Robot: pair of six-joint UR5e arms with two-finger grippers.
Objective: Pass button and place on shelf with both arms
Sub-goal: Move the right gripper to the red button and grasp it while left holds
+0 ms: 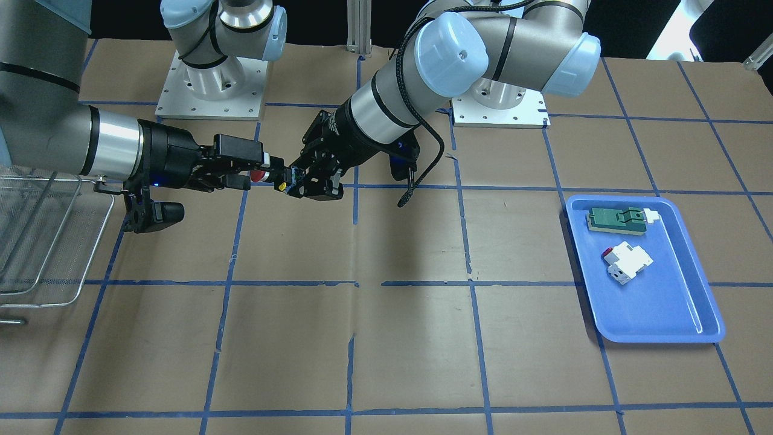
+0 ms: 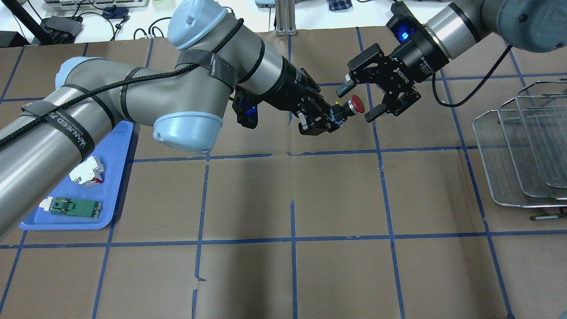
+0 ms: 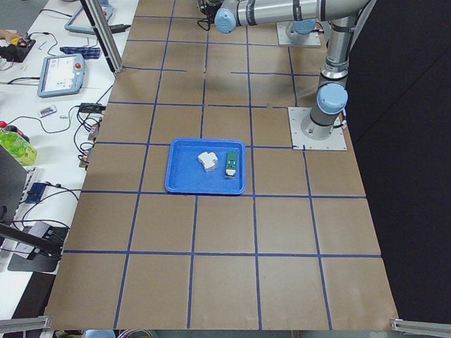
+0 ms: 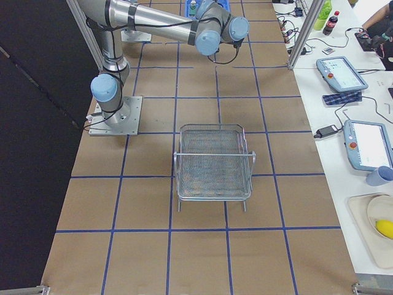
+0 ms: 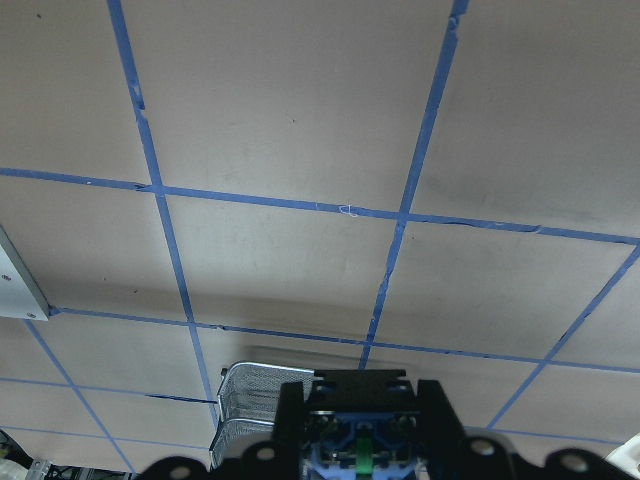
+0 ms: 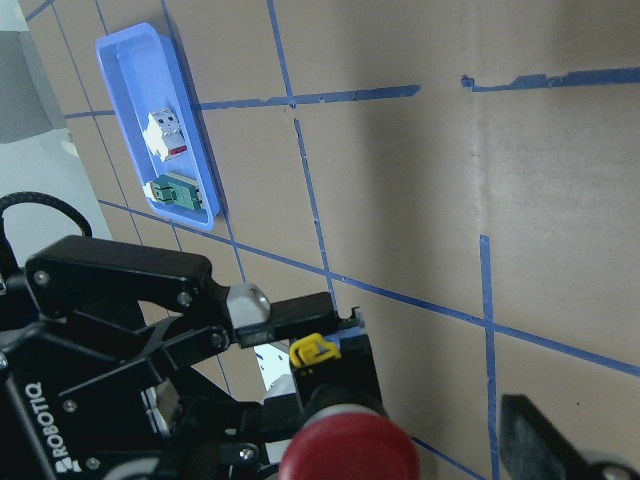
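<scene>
Handover is the step in hand: held in mid-air, the button (image 2: pixel 355 105) has its black body clamped in the left gripper (image 2: pixel 330 118) and its red cap between the wide-spread jaws of the right gripper (image 2: pixel 358 104), not yet closed. Next, the right gripper likely needs to close on the cap before the left releases, then carry it to the shelf (image 2: pixel 500 177).

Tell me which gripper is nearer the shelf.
Right. The right gripper, fingers open around the button's red cap, sits on the shelf's side of the handover. The left gripper, shut on the button's body, is on the far side, toward the tray.
</scene>
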